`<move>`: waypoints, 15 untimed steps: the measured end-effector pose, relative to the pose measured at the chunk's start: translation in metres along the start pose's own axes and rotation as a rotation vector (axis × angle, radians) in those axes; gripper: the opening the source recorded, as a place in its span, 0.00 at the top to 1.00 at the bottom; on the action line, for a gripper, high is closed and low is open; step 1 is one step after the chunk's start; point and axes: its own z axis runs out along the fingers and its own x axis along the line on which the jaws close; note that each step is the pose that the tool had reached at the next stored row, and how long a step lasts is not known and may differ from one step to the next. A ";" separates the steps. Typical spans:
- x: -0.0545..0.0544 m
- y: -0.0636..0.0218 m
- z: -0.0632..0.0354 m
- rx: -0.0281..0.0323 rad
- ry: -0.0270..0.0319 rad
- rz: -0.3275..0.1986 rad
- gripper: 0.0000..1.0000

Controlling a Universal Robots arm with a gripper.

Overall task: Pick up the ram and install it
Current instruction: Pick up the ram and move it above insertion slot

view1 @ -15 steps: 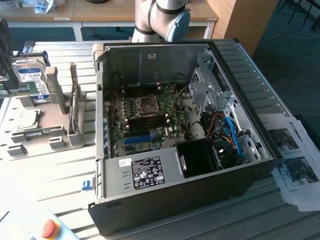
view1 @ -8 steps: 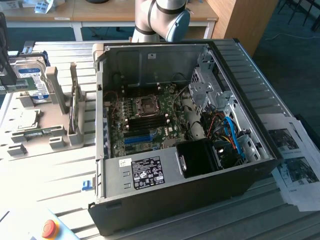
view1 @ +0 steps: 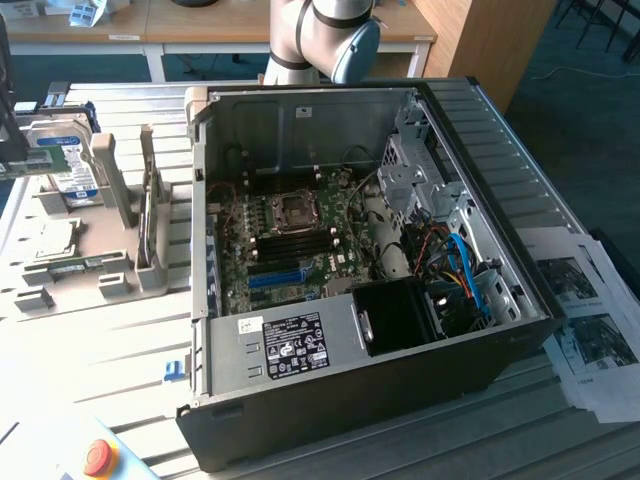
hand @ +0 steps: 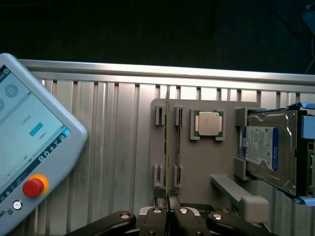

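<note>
Gripper [hand: 169,212]: dark fingers pressed together on one end of the ram [hand: 168,147], a long flat green circuit-board stick. In the wrist view it is seen edge-on as a thin green-yellow line. The line runs between the paired upright brackets of the flat grey plastic fixture [hand: 197,162]. Cannot tell whether the stick sits in the brackets or hangs above them.

- Just beside the ram's brackets: square silver processor chip [hand: 208,124] in its own recess.
- Beyond the chip: silver hard drive with blue-white label [hand: 268,152], in a blue cradle.
- Exterior view, far left edge: dark gripper body with a short green strip at its lower end, in front of the hard drive.
- Centre of the frame: open black-and-grey computer case [view1: 330,400] lying on the ribbed aluminium tabletop [view1: 100,340], large green motherboard [view1: 290,240] exposed, well apart from the ram.
- Lower left corner: grey teach pendant with red button [view1: 95,455].
- Right edge: printed paper sheets [view1: 590,320].
</note>
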 end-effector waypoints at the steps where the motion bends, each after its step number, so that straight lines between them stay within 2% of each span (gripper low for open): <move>1: 0.000 0.0000 -0.0004 0.0001 -0.0001 0.000 0.88; 15: 0.000 -0.0002 -0.0020 -0.0002 -0.0001 0.001 0.88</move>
